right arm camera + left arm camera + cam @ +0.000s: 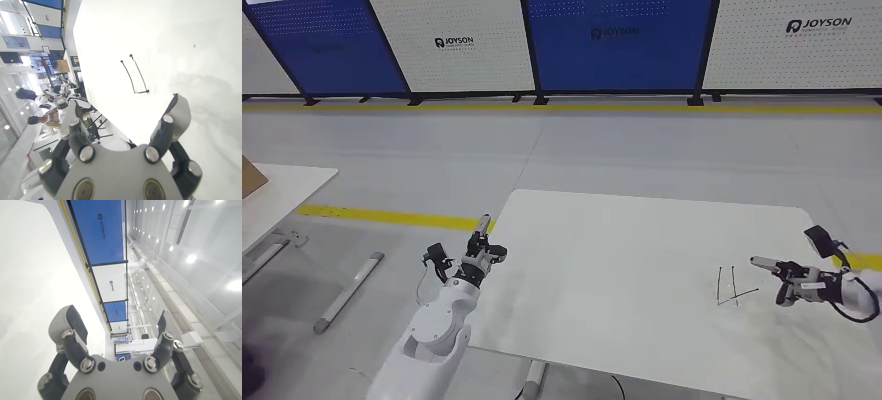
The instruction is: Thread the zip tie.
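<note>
Thin black zip ties [729, 286] lie loose and close together on the white table [622, 270] near its right edge. In the right wrist view the zip ties [135, 75] rest flat a short way beyond the fingertips. My right gripper [759, 263] [124, 99] hovers just right of them, open and empty. My left gripper [483, 228] [117, 313] is at the table's left edge, far from the ties, pointing toward the back of the room, open with nothing between its fingers.
The white tabletop [28, 275] is bare between the two arms. A second white table [282, 195] stands off to the left across the floor. Blue and white panel walls [622, 40] close off the back.
</note>
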`<state>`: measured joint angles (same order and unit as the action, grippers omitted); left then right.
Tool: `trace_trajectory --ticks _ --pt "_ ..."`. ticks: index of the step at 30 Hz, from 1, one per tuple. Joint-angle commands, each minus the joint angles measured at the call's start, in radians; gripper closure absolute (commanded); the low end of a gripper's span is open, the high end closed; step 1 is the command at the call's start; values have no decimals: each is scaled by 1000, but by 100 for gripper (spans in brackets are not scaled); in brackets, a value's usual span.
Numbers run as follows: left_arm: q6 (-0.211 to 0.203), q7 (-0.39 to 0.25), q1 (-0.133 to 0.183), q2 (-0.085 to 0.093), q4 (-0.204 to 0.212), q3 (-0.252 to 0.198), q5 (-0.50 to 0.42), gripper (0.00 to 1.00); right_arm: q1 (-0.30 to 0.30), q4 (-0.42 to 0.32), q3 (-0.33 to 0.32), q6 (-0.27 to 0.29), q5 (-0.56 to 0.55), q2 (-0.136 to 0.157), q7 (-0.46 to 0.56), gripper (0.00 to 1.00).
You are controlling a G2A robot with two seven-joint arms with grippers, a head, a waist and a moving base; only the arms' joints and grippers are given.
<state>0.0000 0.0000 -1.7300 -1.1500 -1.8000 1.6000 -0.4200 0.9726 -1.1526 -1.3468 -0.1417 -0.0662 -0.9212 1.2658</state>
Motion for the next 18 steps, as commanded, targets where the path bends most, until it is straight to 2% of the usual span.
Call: trace_trajectory --ticks 1,7,8,11,14,18 --pt "0 0 0 0 0 0 0 0 -1 6 -9 26 7 5 32 0" --pt "0 0 0 0 0 0 0 0 -31 46 11 159 -43 20 124 0" --pt "0 0 0 0 0 0 0 0 -42 60 46 198 -41 23 124 0" --pt "0 0 0 0 0 0 0 0 -102 121 121 242 -52 33 124 0" --pt "0 0 0 0 0 0 0 0 -172 183 231 337 -37 42 124 0" --pt "0 0 0 0 0 0 0 0 -186 199 246 348 -26 44 124 0"
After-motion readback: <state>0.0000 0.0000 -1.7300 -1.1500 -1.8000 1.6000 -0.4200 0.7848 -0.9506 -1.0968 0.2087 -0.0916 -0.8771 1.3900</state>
